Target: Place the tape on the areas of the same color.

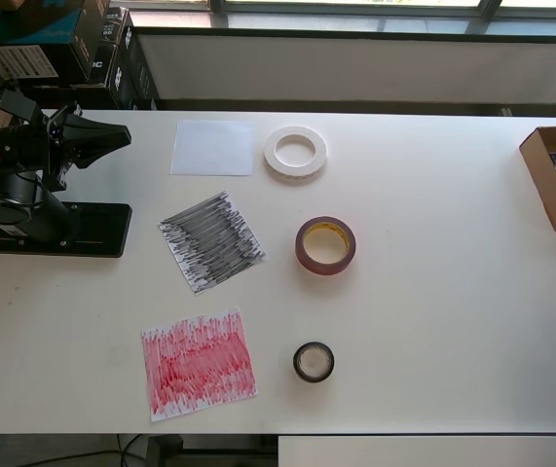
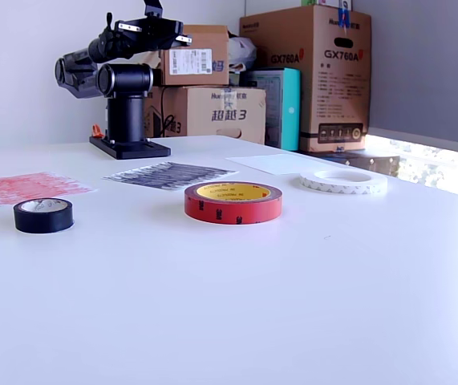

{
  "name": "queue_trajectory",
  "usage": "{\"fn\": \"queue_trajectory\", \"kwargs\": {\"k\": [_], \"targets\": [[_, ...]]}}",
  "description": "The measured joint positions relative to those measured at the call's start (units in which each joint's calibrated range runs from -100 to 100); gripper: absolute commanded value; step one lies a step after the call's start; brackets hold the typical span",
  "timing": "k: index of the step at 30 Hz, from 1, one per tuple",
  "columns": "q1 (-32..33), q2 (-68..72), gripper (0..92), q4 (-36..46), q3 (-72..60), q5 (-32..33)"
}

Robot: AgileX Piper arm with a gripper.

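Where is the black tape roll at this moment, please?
In the overhead view the black tape roll lies flat low on the table, just right of the red-scribbled sheet and below the red tape roll.

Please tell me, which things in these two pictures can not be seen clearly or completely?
- Gripper: folded back over the arm base; neither view shows whether it is open or shut.
- Cardboard box: cut off by the overhead view's right edge; its contents are only partly seen.
- Red tape: the print on its inner ring is too small to read in the exterior view.
- White sheet: its near edge is partly hidden behind the white tape in the exterior view.
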Motion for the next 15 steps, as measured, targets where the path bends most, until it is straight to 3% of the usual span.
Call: {"fn": "queue_trajectory", "kwargs": {"k": [15], "targets": [[4.21,0.0,1.0,-2.5,0.0,0.0]]}}
